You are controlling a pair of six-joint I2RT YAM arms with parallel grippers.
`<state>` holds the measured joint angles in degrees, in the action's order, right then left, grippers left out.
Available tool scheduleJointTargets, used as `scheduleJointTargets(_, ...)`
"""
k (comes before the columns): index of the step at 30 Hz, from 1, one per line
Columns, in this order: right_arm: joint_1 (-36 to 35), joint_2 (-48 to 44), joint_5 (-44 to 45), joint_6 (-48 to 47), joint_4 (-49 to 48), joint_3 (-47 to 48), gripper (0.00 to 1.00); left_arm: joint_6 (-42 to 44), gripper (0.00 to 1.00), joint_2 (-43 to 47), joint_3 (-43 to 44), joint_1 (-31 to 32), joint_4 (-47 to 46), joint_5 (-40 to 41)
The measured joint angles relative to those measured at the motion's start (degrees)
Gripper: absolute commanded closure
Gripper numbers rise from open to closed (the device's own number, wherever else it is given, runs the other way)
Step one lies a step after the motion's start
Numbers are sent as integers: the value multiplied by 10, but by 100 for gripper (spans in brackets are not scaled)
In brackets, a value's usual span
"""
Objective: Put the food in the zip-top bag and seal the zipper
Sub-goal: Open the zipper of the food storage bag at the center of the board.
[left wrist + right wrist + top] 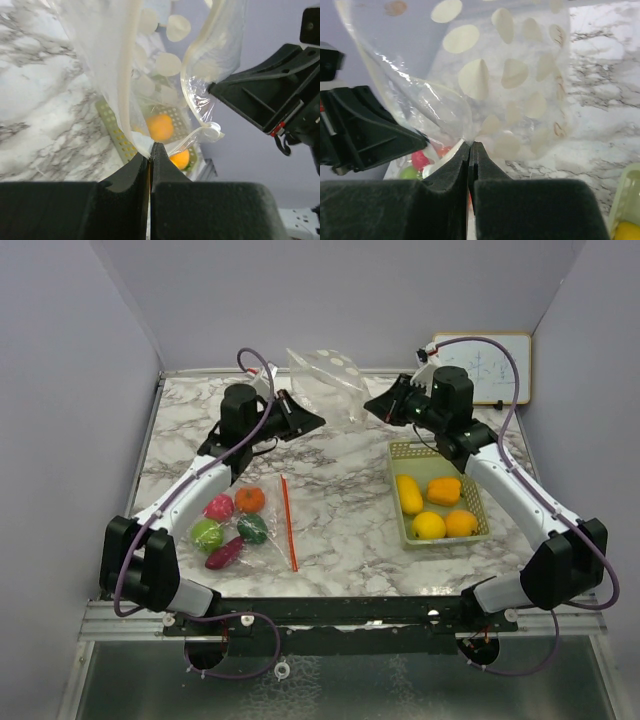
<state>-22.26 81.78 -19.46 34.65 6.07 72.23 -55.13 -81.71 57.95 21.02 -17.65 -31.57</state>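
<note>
None of the food (218,508) is sitting in the held bag yet. Five pieces are lying inside another clear bag at about 8 o'clock on the marble table (340,500), just beside a thin red strip (288,523), and four yellow and orange pieces (428,526) are resting in the pale green basket (400,452) at about 4 o'clock. The clear, dotted zip-top bag (325,370) is hanging above the table at 12 o'clock, stretched between the two arms. The left gripper (316,421) is pinching its edge from 9 o'clock with its fingers pressed together on the film, and the right gripper (370,406) is clamping the opposite edge from 3 o'clock. Judging from this, only the holding of the bag is under way. Loading this bag and closing the zipper are both waiting to be done.
</note>
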Motion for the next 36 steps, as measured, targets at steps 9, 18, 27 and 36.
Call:
scheduleJointTargets(9,-1,2,65,-76,91,25,43,226,100,-57,240,-3,381,71)
scheduleJointTargets(18,-1,1,63,-160,178,80,22,359,100,-144,352,-1,601,108)
scheduleJointTargets(27,-16,13,24,-174,197,69,21,367,100,-206,310,42,578,14)
scheduleJointTargets(36,-38,102,28,-129,142,68,28,342,100,-218,304,66,523,-42)
